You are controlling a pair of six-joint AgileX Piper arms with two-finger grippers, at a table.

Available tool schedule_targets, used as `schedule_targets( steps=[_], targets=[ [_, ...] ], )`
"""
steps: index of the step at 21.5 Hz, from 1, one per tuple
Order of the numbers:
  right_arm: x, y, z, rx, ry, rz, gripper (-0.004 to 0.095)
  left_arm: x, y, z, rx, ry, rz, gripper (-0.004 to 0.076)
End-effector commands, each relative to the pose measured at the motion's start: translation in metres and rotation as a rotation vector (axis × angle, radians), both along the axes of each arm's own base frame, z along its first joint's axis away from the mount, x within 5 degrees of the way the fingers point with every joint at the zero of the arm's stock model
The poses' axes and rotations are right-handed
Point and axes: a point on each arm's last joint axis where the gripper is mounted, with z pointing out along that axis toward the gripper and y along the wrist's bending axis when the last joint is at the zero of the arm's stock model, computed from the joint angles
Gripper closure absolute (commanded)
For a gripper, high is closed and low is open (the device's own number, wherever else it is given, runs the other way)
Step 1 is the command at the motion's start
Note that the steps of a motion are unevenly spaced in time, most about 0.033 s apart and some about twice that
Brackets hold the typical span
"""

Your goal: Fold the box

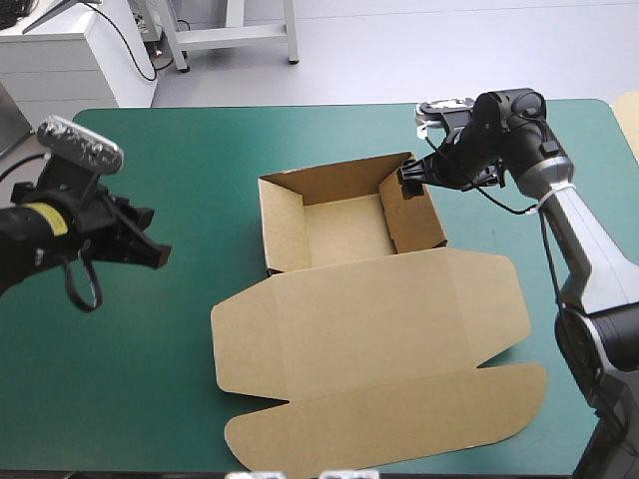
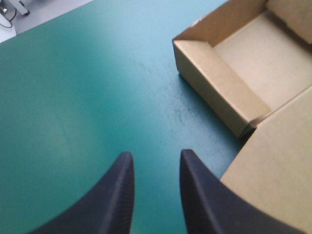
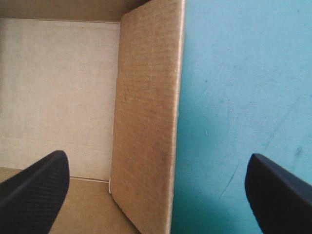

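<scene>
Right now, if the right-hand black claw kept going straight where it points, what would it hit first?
Probably the raised side wall of the brown cardboard box: it stands directly ahead, between the open right gripper's two black fingers. How far off is unclear.

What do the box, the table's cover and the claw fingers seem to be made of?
The box: brown board, seemingly corrugated, matt; faint ribbing shows on its raised wall. The cover: teal-green, smooth, slightly glossy, finely scratched; perhaps vinyl or rubber. The claw fingers: black, matt, finely dotted grip texture; probably rubber or moulded plastic.
</scene>
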Motion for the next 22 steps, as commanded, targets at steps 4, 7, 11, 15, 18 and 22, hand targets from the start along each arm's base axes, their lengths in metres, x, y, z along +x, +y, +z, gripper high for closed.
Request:
schedule_targets(
  steps=[4,7,11,15,18,22],
  targets=[
    [0.015,0.004,-0.014,-0.003,-0.006,0.029,0.0009,-0.061,0.027,-0.046,0.045,0.051,0.021,0.0731],
    [0.023,0.006,-0.029,-0.013,0.025,0.028,0.0011,-0.075,0.033,-0.065,0.048,0.073,0.026,0.0731],
    [0.027,0.007,-0.035,-0.014,0.030,0.026,0.0325,-0.082,0.036,-0.087,0.064,0.113,0.026,0.0731],
    [0.027,0.007,-0.035,-0.008,0.031,0.026,0.0897,-0.082,0.035,-0.089,0.065,0.114,0.025,0.0731],
    [0.027,0.007,-0.036,-0.010,0.034,0.028,0.0922,-0.081,0.035,-0.089,0.063,0.108,0.024,0.0731],
    [0.027,0.007,-0.036,-0.013,0.035,0.028,0.0929,-0.081,0.035,-0.088,0.061,0.102,0.024,0.0731]
  ],
)
